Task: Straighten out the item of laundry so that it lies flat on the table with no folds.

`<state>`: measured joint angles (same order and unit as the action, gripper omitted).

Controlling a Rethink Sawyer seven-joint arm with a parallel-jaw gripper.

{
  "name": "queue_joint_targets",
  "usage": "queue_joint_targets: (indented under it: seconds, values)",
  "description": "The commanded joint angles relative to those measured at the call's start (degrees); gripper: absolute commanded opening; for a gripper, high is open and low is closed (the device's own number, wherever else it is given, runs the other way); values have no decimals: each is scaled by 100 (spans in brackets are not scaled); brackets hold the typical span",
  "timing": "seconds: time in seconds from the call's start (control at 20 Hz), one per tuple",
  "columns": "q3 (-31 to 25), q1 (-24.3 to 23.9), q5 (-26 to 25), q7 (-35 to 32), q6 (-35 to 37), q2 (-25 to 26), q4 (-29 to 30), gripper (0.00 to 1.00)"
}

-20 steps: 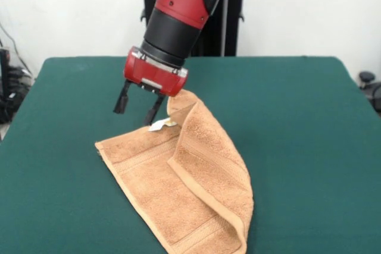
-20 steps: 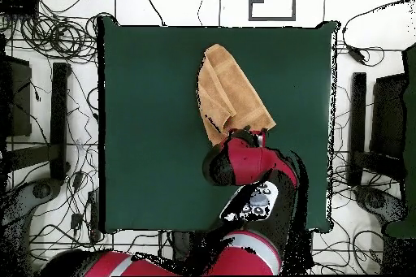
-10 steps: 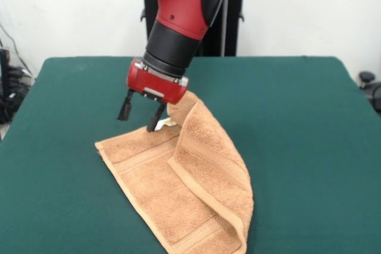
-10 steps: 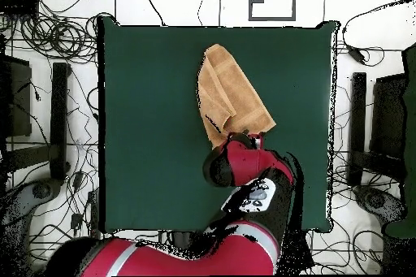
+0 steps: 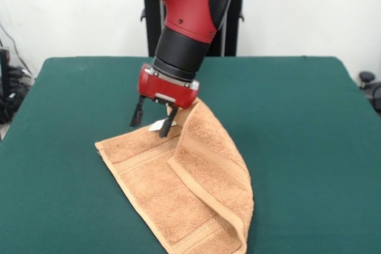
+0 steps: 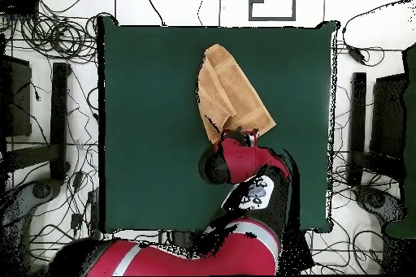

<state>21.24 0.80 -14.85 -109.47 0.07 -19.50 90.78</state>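
Now our red-and-black gripper, fingers spread and empty, has dropped onto the folded orange-tan terry towel's far corner, readying a grasp.

Front view: towel near corner cut off by the bottom edge. My arm runs out the top. Overhead: my wrist covers my gripper and the towel's closest corner. White tag half behind a finger, possibly touching it; can't tell.

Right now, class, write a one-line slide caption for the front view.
Sawyer's open gripper descends onto the far corner of a folded orange-tan towel lying on the green table.
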Motion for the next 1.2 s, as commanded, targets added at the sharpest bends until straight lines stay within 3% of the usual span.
queue_joint_targets:
  seconds: [0.05,0.55,1.2]
  values:
    - [-1089,82,174,-828,-97,-34,159,100]
    - [-1302,113,304,-927,7,17,169,100]
    - [-2048,-110,319,-1049,-169,-353,400,100]
